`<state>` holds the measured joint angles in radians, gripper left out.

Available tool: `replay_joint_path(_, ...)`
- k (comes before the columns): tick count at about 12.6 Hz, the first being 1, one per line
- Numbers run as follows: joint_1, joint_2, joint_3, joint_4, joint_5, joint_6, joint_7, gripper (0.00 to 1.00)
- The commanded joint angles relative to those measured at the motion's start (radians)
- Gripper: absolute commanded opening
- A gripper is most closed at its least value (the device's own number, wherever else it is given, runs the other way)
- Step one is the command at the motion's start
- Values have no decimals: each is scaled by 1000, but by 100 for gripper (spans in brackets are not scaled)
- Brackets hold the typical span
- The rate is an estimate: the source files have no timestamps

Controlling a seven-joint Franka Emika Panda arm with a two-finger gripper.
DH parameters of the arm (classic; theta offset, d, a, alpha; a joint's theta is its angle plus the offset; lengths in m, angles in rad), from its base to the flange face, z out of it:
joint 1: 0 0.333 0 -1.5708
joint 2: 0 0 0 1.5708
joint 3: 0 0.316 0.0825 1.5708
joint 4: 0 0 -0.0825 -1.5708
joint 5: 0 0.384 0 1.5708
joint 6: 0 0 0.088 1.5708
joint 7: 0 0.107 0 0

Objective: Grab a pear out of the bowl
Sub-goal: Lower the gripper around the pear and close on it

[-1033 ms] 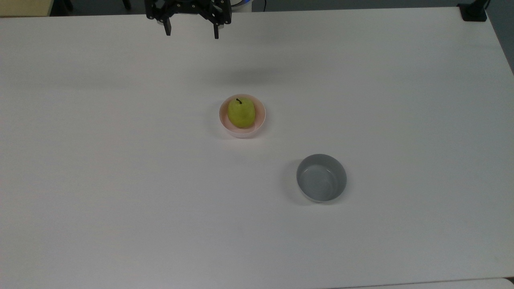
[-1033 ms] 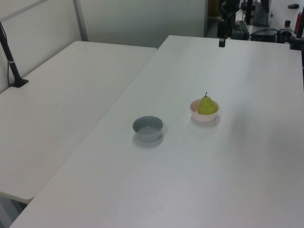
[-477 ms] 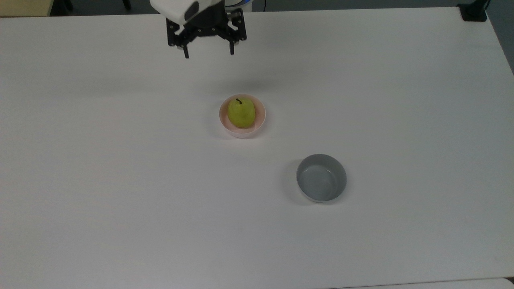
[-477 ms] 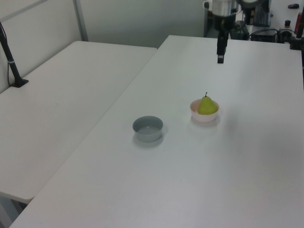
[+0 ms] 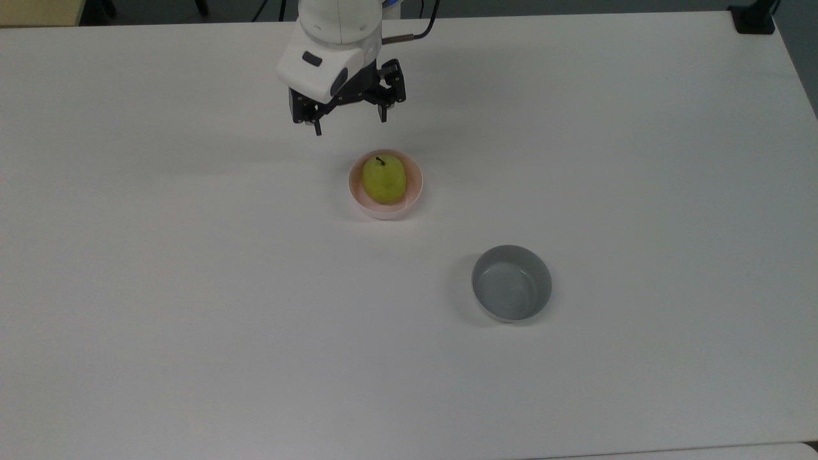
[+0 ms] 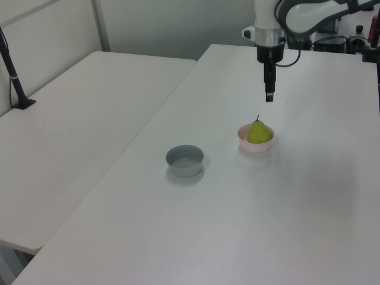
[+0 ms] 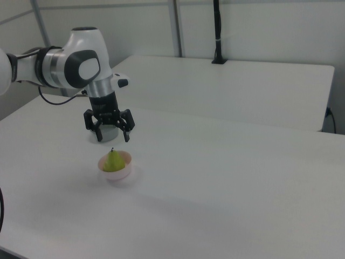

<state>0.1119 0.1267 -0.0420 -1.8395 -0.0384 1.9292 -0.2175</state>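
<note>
A yellow-green pear [image 5: 384,179] with a dark stem stands upright in the pale pink bowl [image 5: 416,185] near the middle of the white table. My gripper [image 5: 350,124] hangs open and holds nothing, just beyond the bowl toward the top view's upper left. In the left view the gripper [image 6: 269,95] points straight down above and behind the pear [image 6: 259,132] and bowl [image 6: 255,146]. In the right view the gripper [image 7: 112,137] hovers slightly above the pear [image 7: 112,161], its fingers spread wider than the fruit, with the bowl [image 7: 116,174] below.
An empty grey bowl [image 5: 511,282] sits to the top view's lower right of the pink bowl, also the grey bowl [image 6: 184,160] in the left view. A second white table [image 6: 77,119] adjoins on the left view's left, with a black post [image 6: 13,71] clamped to it.
The gripper has come from the top view's upper edge toward the bowl and dropped lower, staying open. The pear and both bowls have not moved.
</note>
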Motion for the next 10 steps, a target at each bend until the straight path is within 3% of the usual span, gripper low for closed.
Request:
replay_joint_path(1, 28, 2, -1, -73, -9, 85, -49, 100)
replay_joint_path(10, 49, 94, -1, -72, -29, 158, -49, 100)
